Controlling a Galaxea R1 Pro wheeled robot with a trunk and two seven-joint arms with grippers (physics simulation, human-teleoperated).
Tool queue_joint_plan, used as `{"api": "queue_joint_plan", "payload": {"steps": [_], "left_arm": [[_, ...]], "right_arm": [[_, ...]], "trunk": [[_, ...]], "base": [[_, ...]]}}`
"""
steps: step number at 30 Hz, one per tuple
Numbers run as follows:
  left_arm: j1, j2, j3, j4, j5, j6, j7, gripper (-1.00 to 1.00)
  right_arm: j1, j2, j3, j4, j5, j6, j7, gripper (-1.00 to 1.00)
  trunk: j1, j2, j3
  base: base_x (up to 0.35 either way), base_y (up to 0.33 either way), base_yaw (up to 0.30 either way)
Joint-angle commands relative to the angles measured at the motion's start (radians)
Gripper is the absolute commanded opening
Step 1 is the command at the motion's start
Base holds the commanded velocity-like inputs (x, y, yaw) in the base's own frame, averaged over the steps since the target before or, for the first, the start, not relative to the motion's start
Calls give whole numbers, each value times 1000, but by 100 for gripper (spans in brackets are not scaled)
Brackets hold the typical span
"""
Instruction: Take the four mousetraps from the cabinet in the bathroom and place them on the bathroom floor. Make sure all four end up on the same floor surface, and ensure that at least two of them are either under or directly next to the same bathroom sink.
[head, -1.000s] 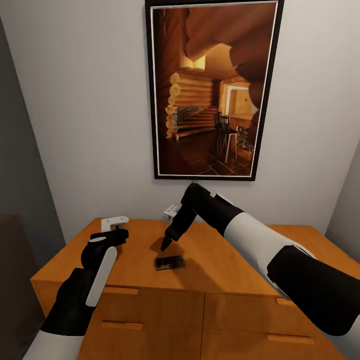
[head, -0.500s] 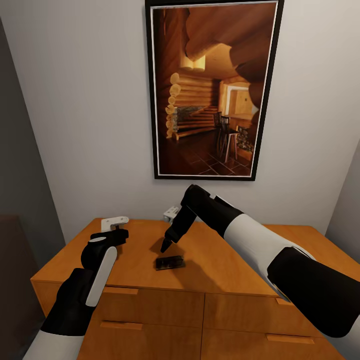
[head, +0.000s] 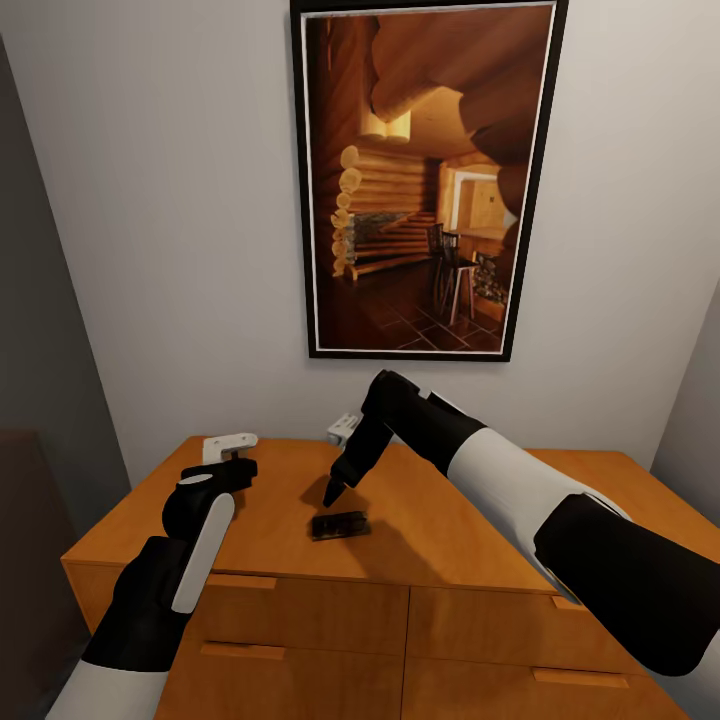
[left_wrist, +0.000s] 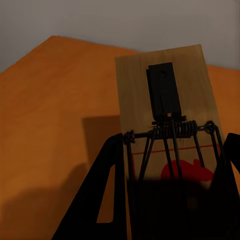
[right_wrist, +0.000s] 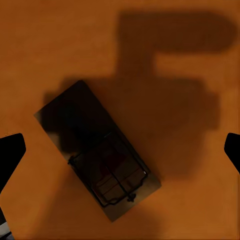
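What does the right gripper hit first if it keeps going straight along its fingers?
Probably the mousetrap lying flat on the cabinet top: it sits between the open right gripper fingertips, which hover above it. Depth is unclear.

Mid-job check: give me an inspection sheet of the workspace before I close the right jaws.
Surface: orange wooden cabinet top, drawer fronts below.
Job's things: dark rectangular mousetrap lying flat on the top; pale wooden mousetrap in the left grip.
Clutter: none seen.
Grippers: left gripper shut on the pale wooden mousetrap; right gripper above the dark one, jaws wide open, not touching.
Cables: nothing seen.
Surroundings: grey wall, black-framed log-cabin picture.
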Motion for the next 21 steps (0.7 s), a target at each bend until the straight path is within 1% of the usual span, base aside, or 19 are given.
{"api": "queue_joint_plan", "payload": {"steps": [1, 5, 9, 21], "left_arm": [[-1, 0, -1, 0, 9, 3, 12, -100], [-1, -1, -1, 2, 9, 3, 12, -100], [-1, -1, -1, 2, 9, 3, 11, -100], [-1, -1, -1, 2, 10, -4, 10, -100]], "right_arm": [[-1, 0, 10, 0, 11, 4, 10, 100], [-1, 0, 38, 4, 11, 4, 10, 100], [-1, 0, 55, 5, 9, 4, 10, 100], [0, 0, 61, 5, 5, 4, 9, 100]], "trunk": [[0, -1, -1], [0, -1, -1], [0, -1, -1], [0, -1, -1]], "base": [[0, 0, 0], [0, 0, 0], [0, 0, 0], [0, 0, 0]]}}
